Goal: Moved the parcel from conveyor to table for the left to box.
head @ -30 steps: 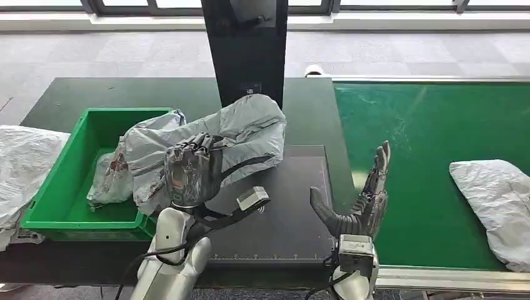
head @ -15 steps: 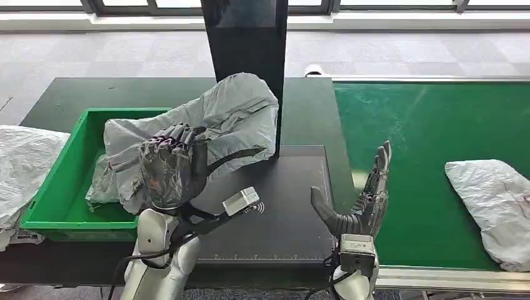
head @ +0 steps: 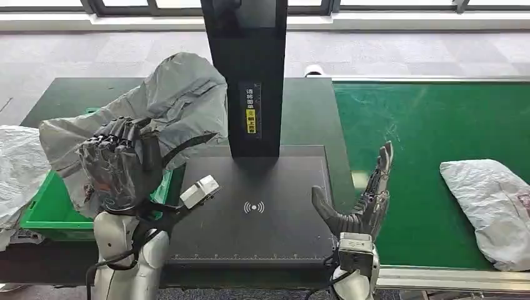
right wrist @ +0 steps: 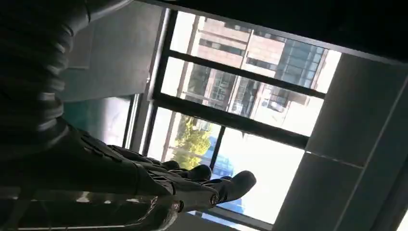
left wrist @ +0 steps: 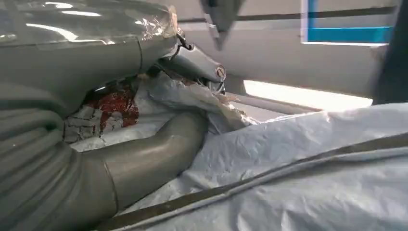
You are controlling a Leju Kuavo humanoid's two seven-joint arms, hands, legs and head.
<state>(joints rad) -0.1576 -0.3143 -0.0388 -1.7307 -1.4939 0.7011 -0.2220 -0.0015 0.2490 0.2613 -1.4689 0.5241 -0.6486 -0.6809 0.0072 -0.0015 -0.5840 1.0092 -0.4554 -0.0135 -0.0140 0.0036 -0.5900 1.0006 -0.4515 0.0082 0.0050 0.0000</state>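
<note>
Parcel (head: 181,100) carried leftward, left hand (head: 119,169) gripping, above green bin (head: 47,209).

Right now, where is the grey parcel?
In the head view, the grey parcel is on the left, held up by the left hand above the green bin.

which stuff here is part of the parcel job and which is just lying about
Part of the job: grey parcel held by the left robot hand; green bin; conveyor; open right robot hand.
Lying about: white bag beside the bin; black scanner post.
</note>
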